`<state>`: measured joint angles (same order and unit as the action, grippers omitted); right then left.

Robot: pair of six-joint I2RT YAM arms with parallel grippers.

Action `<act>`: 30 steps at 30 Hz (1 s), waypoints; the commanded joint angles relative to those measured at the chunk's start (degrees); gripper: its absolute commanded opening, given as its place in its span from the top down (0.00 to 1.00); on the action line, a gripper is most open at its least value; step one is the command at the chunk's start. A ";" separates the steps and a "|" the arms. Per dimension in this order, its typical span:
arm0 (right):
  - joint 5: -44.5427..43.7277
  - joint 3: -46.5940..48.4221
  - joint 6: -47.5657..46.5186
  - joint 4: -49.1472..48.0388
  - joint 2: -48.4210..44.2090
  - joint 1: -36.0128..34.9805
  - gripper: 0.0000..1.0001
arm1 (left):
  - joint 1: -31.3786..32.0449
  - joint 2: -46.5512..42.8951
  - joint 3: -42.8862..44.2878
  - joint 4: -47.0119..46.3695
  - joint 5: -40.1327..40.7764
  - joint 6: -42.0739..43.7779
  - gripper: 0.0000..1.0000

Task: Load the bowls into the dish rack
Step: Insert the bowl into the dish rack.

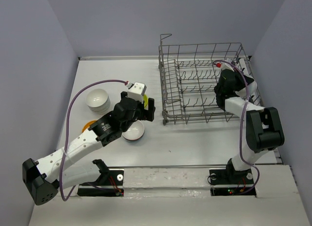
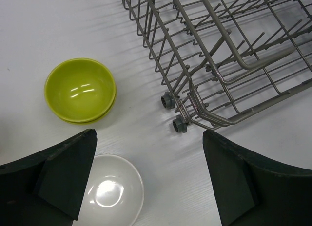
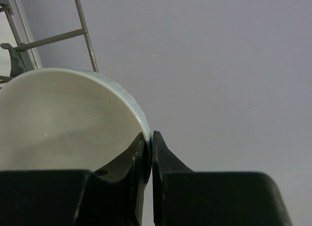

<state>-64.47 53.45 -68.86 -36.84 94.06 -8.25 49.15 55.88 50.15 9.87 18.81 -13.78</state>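
The grey wire dish rack [image 1: 204, 84] stands at the back right. My right gripper [image 1: 225, 93] is inside it, shut on the rim of a bowl [image 3: 63, 123] that is white inside and pale blue outside; the pinch [image 3: 150, 137] shows only in the right wrist view. My left gripper [image 2: 148, 134] hangs open over the table, nothing between its fingers. A white bowl [image 2: 114, 192] [image 1: 133, 132] lies under its left finger [image 2: 68, 177]. A lime green bowl [image 2: 80, 89] [image 1: 145, 100] sits just beyond. White bowls [image 1: 97, 99] are stacked further left, and an orange bowl [image 1: 90, 124] shows partly under the left arm.
The rack's near corner with two small grey wheels [image 2: 173, 111] lies close ahead of the left gripper. Grey walls close the table at the back and both sides. The wall [image 3: 219, 65] fills the right wrist view behind the held bowl.
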 commanded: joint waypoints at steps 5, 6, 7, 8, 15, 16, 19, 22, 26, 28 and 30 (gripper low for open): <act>-1.36 0.25 -0.93 -5.52 1.39 0.25 0.99 | 0.42 0.20 -0.32 -2.22 0.26 0.69 0.01; -1.36 0.25 -0.92 -5.52 1.39 0.25 0.99 | 0.42 0.28 -0.32 -2.22 0.26 0.69 0.01; -1.19 0.16 -0.84 -5.44 1.39 0.25 0.99 | 0.42 0.37 -0.32 -2.22 0.18 0.69 0.01; -1.10 0.08 -0.66 -5.35 1.39 0.25 0.99 | 0.42 0.29 -0.32 -2.22 0.09 0.69 0.01; -1.27 0.34 -0.22 -4.82 1.83 -0.27 0.94 | 0.42 0.55 -0.23 -2.22 0.18 0.69 0.01; -1.28 0.34 -0.13 -4.65 1.74 -0.27 0.94 | 0.42 0.55 -0.23 -2.22 0.26 0.69 0.01; -1.36 0.69 0.83 -3.50 1.74 -0.27 0.93 | 0.42 0.46 -0.23 -2.22 0.35 0.69 0.01; -1.45 0.87 1.10 -3.24 1.83 -0.27 0.91 | 0.42 0.37 -0.23 -2.13 0.35 0.69 0.01; -1.80 1.48 1.80 -2.45 2.18 -0.27 0.79 | 0.42 0.37 -0.23 -2.22 0.35 0.77 0.01; -1.98 1.66 1.97 -2.01 2.44 -0.27 0.75 | 0.42 0.28 -0.23 -2.22 0.35 0.69 0.01; -2.07 1.83 2.06 -1.92 2.62 -0.27 0.73 | 0.42 0.28 -0.32 -2.22 0.35 0.69 0.01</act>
<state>-64.79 53.54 -67.88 -37.69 96.14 -8.38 49.15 56.62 50.15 9.80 18.63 -13.76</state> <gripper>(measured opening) 0.251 0.989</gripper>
